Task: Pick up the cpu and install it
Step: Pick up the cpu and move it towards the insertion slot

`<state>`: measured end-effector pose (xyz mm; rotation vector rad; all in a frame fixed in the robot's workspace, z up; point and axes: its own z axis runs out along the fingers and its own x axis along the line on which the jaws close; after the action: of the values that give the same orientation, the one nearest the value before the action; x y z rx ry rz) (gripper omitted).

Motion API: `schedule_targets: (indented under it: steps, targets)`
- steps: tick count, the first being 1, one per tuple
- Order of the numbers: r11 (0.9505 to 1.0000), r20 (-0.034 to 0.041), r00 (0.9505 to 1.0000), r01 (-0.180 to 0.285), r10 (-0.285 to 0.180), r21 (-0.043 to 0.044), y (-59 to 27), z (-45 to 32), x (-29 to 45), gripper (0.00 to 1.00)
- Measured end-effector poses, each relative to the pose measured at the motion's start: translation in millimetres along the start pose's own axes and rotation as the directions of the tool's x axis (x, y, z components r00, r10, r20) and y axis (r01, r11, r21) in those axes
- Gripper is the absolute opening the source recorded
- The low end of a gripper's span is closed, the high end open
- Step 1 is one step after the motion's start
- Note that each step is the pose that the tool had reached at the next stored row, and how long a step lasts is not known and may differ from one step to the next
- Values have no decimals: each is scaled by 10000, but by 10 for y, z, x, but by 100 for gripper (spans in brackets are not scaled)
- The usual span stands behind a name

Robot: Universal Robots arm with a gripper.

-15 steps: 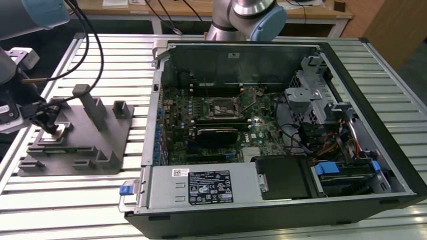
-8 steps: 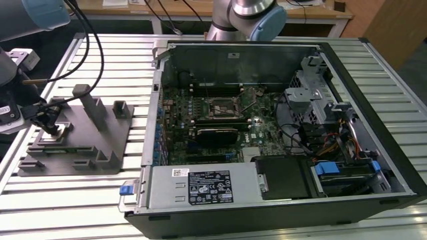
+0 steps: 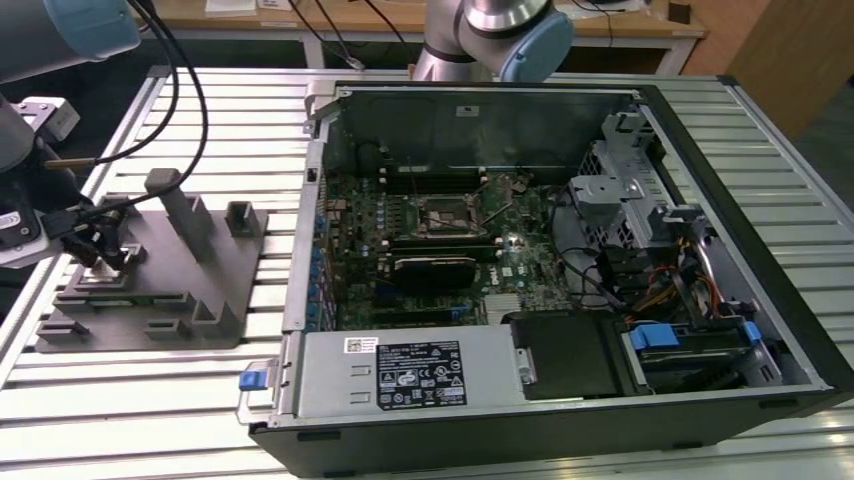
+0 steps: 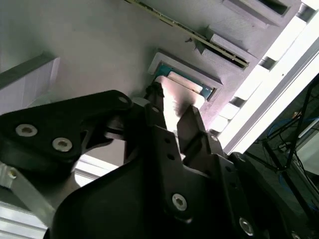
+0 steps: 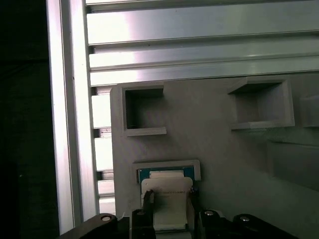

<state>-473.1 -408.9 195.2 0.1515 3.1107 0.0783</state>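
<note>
Jaws straddle the cpu (image 5: 167, 204) seated in the grey tray (image 5: 214, 144).

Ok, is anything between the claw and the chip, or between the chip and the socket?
Nothing visible between them: the claw is right at the chip in its pocket on the grey tray. Toward the socket, the open case's side wall rises in between; nothing visibly lies over the socket.
</note>
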Motion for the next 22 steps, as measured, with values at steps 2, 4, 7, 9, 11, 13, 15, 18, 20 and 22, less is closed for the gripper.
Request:
schedule_targets:
  steps: [2, 4, 7, 9, 11, 13, 15, 18, 20, 22]
  targets:
    - [10000, 0, 10000, 0, 0, 0, 0, 0, 0, 41]
    - [10000, 0, 10000, 1, -1, 0, 0, 0, 0, 53]
    - [10000, 0, 10000, 1, -1, 0, 0, 0, 0, 59]
    - [10000, 0, 10000, 2, -2, 0, 0, 2, 0, 59]
    - [10000, -2, 10000, 45, -45, -2, 0, 8, 0, 59]
    - [9998, -9, 9998, 186, -186, -5, 0, 12, 1, 59]
    - [9994, -17, 9994, 349, -349, -9, -1, 19, 1, 59]
    - [9986, -27, 9986, 531, -531, -13, -1, 27, 1, 59]
    - [9979, -32, 9979, 640, -640, -17, -2, 34, 1, 59]
    - [9974, -38, 9974, 726, -726, -18, -2, 36, 1, 59]
